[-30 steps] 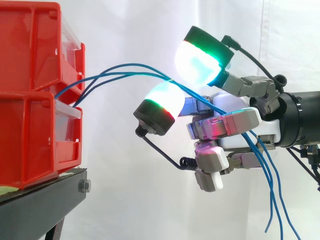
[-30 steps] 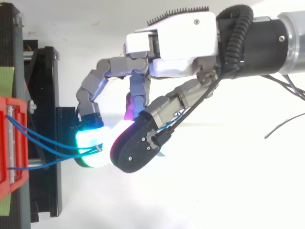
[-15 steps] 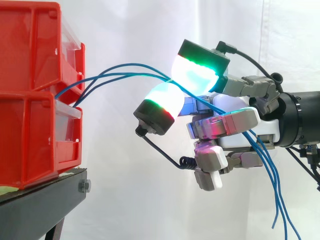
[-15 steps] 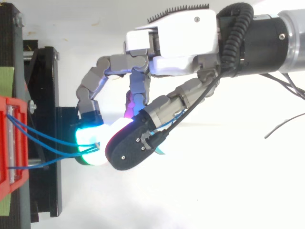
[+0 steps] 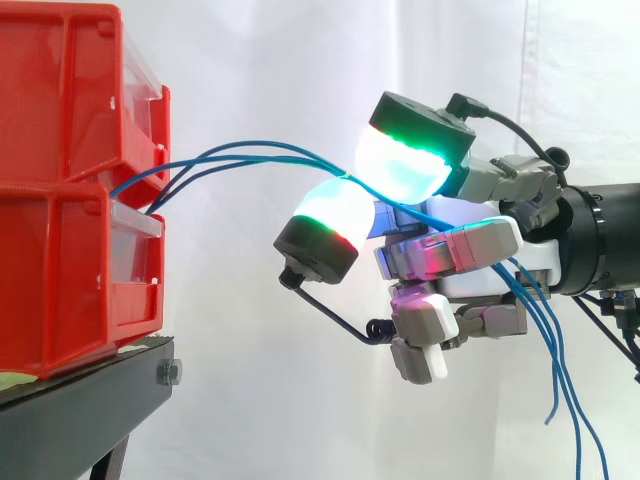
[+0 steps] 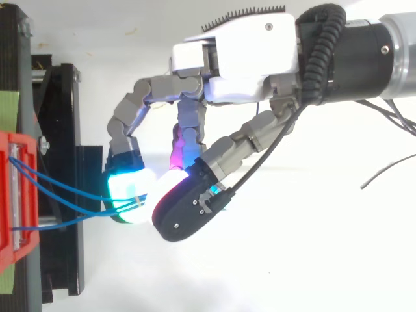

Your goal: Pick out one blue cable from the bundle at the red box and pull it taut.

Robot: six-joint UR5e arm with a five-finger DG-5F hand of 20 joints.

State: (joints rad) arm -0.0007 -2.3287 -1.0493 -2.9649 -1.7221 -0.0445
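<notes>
Three blue cables (image 5: 240, 152) leave the front of the stacked red bins (image 5: 60, 190) and arc rightward to my hand (image 5: 470, 250). There they run between two glowing fingertips (image 5: 405, 165), the upper one green and cyan, the lower one white with a red and green band. These pads press together on the cables where they converge. In the top view the same cables (image 6: 65, 195) enter the pinch under the hand (image 6: 240, 58). I cannot tell how many cables are clamped. Their loose ends (image 5: 560, 390) hang down behind the curled lower fingers.
The red bins (image 6: 13, 201) stand on a black stand (image 5: 80, 400) at the left, before a white curtain. Open air lies between the bins and the hand, crossed only by the cables.
The upper pad has closed down against the lower pad over the cables. The hand has stayed in place, and the cables' arc has sunk and their hanging ends have risen a little.
</notes>
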